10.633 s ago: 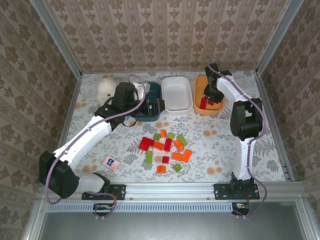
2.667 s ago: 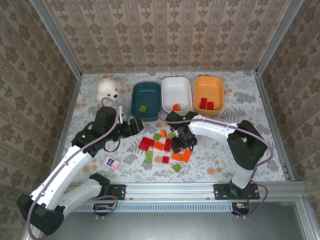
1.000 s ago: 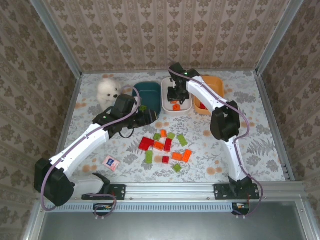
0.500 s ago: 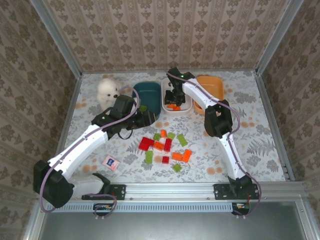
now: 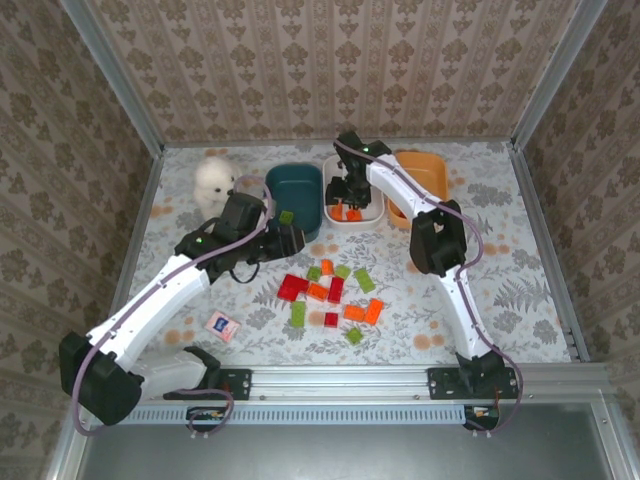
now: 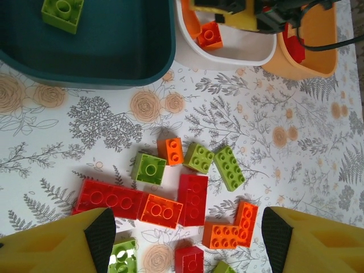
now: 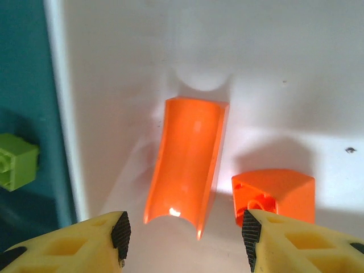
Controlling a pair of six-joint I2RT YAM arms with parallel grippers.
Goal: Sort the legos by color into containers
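Our right gripper (image 7: 185, 227) hangs with fingers (image 7: 74, 242) wide and empty over the white rounded plastic tub (image 7: 273, 68), a curved orange plastic lego (image 7: 187, 165) lying between them, so we should rise straight, clear of the walls.

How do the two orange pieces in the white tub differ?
The curved piece is a smooth open trough; the brick is blocky with a round stud. The curved piece is longer and narrower; the brick is short and squarish. The curved piece lies nearer the teal tub than the brick. Both are orange and lie in the white tub.
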